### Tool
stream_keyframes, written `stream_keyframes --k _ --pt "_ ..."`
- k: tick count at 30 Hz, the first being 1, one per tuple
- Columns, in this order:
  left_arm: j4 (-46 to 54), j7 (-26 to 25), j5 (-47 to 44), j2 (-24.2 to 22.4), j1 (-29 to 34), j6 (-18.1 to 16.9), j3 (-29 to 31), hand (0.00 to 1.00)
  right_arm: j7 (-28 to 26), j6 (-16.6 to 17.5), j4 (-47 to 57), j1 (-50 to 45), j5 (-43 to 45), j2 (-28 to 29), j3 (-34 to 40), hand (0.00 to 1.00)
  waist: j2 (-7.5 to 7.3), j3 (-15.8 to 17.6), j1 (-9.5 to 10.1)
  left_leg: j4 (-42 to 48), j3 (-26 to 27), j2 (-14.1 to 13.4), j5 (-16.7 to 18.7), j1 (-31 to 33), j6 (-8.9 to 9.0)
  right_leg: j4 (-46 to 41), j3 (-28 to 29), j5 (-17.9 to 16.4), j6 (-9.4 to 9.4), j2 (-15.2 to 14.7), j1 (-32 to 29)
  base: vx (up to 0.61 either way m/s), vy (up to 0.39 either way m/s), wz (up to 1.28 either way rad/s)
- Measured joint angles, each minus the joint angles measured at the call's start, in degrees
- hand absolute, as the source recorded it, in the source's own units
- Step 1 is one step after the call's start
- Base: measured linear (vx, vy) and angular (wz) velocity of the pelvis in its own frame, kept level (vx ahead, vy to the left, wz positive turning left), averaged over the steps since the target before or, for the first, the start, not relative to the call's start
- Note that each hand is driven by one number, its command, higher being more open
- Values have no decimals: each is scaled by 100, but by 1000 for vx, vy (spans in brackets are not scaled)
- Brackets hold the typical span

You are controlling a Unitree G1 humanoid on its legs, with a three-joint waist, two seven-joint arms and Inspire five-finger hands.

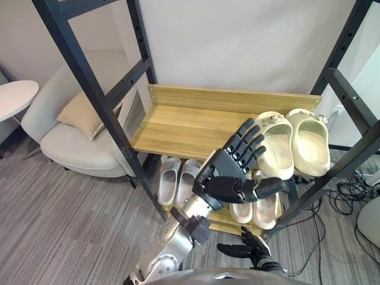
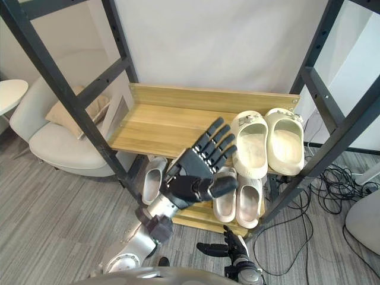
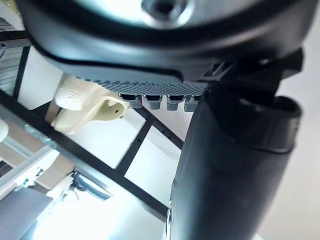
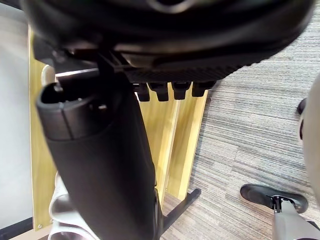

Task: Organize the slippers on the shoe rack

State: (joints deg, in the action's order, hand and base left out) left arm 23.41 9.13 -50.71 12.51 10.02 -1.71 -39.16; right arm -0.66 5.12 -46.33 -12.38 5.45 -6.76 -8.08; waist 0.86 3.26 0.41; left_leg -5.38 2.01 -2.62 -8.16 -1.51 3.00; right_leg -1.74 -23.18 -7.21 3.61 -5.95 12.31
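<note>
The shoe rack (image 1: 107, 113) has a black metal frame and pale wooden shelves. At the right end of its upper shelf (image 1: 184, 122) a pair of cream clog slippers (image 1: 294, 145) lies side by side, touching, soles down and openings up, heels at the front edge. On the lower shelf (image 2: 190, 221) a pair of white slippers (image 1: 178, 178) sits at the left and a pair of beige slippers (image 2: 237, 202) to the right, both soles down

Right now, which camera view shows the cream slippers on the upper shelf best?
The right eye view: both cream slippers lie whole, beside the left hand. In the left eye view its fingers overlap one edge; the left wrist view catches part of one.
</note>
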Motion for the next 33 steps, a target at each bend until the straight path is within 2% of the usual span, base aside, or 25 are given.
stream_keyframes --k 6,15,20,25,29,33 --pt "-295 451 -98 556 432 129 -75 100 -65 10 -67 46 -182 15 -50 100 -78 20 62 -1 -72 26 0 -87 0 10 -61 -16 4 -3 119 -11 -2 5" --pt "-1097 673 -92 989 1150 359 104 100 -118 13 -72 46 -209 25 -57 100 -193 104 95 -1 -163 75 10 -146 -5 -4 -161 -81 49 -40 207 -8 -1 5" --pt "-1616 775 104 994 1220 361 245 100 -122 13 -72 73 -213 26 -36 100 -220 184 101 0 -227 114 15 -140 -11 -14 -230 -104 80 -67 233 0 -2 7" --pt "-2312 748 984 925 1226 327 521 100 -126 11 -81 157 -323 39 -27 100 -219 307 105 0 -243 141 28 -145 -25 -13 -249 -118 100 -90 247 -3 1 2" --pt "-3157 545 1745 599 1216 221 936 100 -118 10 -81 172 -318 75 31 100 -223 361 107 0 -239 161 45 -129 -30 -7 -248 -126 111 -110 234 0 0 0" --pt "-4259 147 2400 149 1142 172 1734 100 -79 0 -83 187 -315 138 91 100 -233 375 109 0 -225 158 51 13 -29 -3 -233 -128 112 -109 90 0 0 0"
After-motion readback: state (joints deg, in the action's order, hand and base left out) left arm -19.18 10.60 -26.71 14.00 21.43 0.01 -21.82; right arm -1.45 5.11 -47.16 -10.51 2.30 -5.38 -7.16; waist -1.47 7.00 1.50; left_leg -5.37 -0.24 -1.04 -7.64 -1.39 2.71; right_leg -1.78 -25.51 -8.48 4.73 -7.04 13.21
